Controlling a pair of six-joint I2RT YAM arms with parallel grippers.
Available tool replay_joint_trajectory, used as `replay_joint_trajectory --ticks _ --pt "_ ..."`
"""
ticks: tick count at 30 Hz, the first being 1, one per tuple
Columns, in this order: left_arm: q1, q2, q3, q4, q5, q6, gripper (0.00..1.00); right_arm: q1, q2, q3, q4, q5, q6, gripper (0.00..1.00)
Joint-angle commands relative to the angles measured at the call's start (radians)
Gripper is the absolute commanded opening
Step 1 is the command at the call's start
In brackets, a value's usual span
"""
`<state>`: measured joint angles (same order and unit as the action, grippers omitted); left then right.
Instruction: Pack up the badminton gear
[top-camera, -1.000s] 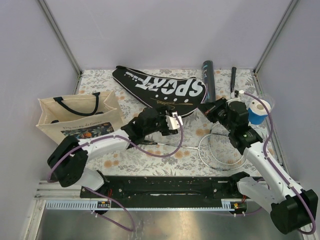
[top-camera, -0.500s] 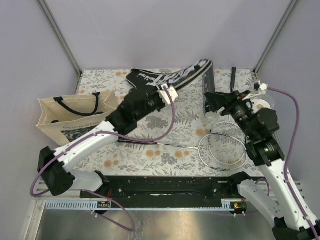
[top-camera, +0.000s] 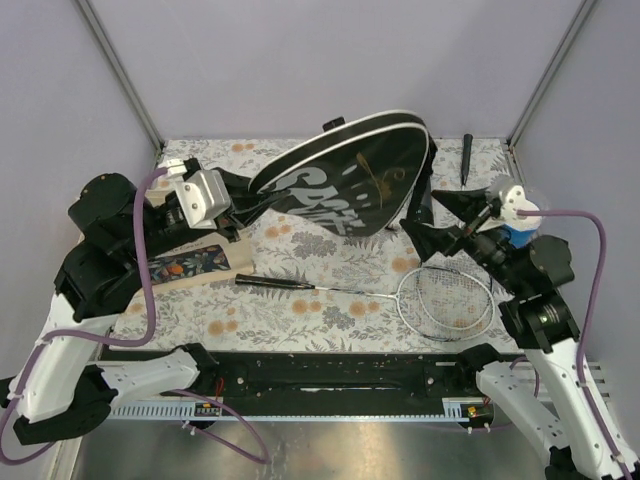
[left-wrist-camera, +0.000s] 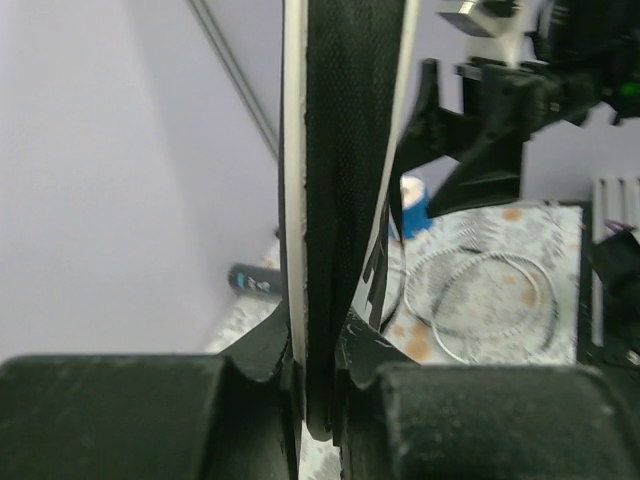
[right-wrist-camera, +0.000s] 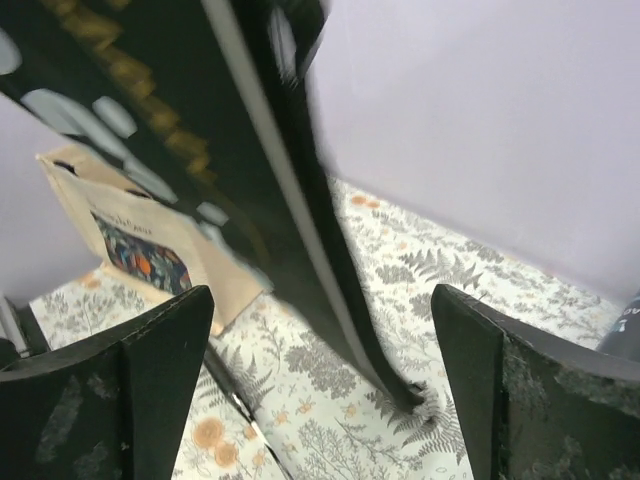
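- Left hand (left-wrist-camera: 320, 375) clamped on cover (top-camera: 340, 185) at its side edge, cover held up
- Right hand (top-camera: 432, 215) released, wide end just ahead; should pinch rim squarely, with left grip firm

Cover (top-camera: 345, 180) aloft rear centre; racket (top-camera: 445, 300) on table (top-camera: 300, 250) before it; tote bag (top-camera: 190, 262) left; roll (top-camera: 517, 234) far right.

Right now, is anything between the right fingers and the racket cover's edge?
Nothing visible does. The right gripper is open, and the white-trimmed edge of the racket cover hangs just ahead of its fingers, with the floral table behind. The left gripper pinches the cover at its side edge.
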<state>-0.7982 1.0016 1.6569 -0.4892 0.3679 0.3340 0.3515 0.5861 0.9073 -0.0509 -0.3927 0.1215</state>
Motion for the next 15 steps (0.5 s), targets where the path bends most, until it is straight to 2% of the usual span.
replay_joint_trajectory --ticks 1,4,7,9,11,12,13,14,15 --pt "0.065 0.019 0.008 -0.134 0.173 -0.044 0.00 0.004 0.119 0.025 -0.009 -0.148 -0.107 1.00" --pt "0.117 -0.001 -0.040 -0.051 0.261 -0.127 0.00 0.003 0.230 0.053 -0.001 -0.280 -0.146 0.99" --pt "0.166 0.009 -0.058 0.004 0.310 -0.177 0.00 0.004 0.300 0.030 0.110 -0.438 -0.084 0.93" --pt "0.186 0.025 -0.065 0.030 0.335 -0.203 0.00 0.004 0.330 0.009 0.184 -0.494 -0.045 0.76" --pt "0.198 0.038 -0.066 0.052 0.303 -0.219 0.00 0.004 0.342 0.016 0.186 -0.500 -0.025 0.38" --pt "0.208 0.043 -0.074 0.067 0.249 -0.223 0.05 0.003 0.340 0.033 0.174 -0.485 -0.016 0.25" --pt "0.217 0.045 -0.081 0.093 0.200 -0.234 0.25 0.003 0.336 0.051 0.166 -0.466 0.001 0.11" --pt "0.231 0.045 -0.091 0.124 0.148 -0.248 0.48 0.003 0.334 0.071 0.166 -0.442 0.039 0.03" --pt "0.244 0.051 -0.098 0.150 0.081 -0.262 0.71 0.004 0.336 0.097 0.183 -0.414 0.100 0.00"
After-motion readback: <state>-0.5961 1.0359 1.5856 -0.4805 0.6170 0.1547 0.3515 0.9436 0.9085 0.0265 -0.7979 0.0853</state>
